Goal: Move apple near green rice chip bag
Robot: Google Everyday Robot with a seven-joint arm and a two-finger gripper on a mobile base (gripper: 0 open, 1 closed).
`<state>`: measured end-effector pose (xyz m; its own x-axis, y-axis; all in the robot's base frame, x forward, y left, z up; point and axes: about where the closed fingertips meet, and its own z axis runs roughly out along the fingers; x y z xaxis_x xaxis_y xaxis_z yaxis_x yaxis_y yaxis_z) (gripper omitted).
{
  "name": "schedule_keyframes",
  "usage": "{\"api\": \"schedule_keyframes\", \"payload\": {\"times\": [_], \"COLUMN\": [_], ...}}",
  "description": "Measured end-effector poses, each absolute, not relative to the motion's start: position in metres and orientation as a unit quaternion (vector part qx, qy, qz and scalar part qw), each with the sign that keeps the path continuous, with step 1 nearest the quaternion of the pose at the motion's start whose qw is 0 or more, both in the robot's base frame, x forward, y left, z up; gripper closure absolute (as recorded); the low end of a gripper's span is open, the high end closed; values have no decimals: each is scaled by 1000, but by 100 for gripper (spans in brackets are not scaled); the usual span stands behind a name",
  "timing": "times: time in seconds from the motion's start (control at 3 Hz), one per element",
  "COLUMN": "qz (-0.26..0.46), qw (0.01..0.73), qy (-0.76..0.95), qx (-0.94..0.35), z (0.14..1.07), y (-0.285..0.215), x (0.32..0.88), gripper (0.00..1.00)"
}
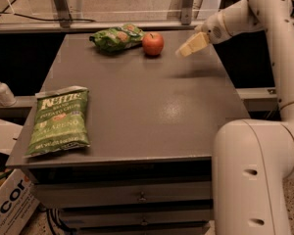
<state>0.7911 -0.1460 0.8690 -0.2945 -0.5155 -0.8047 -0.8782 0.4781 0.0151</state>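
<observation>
The red-orange apple [153, 43] stands on the grey table [137, 106] at the far middle. It sits right beside the small bright green rice chip bag [116, 37], just to the bag's right. My gripper [188, 47] is raised above the table to the right of the apple, clear of it, with nothing in it.
A larger flat dark green chip bag [60, 120] with white lettering lies at the table's front left. A white pump bottle [0, 89] stands on a ledge to the left. A cardboard box [10, 204] sits on the floor at lower left. My arm's base [255, 175] fills the lower right.
</observation>
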Motion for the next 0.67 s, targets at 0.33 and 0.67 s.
{"api": "schedule_keyframes", "payload": {"times": [0.33, 0.67], "qz": [245, 243], "qw": [407, 411], "qy": [753, 753], "qx": [-455, -454], "z": [886, 886], "y": [-193, -203], "x": [761, 756], "gripper": [0, 0]}}
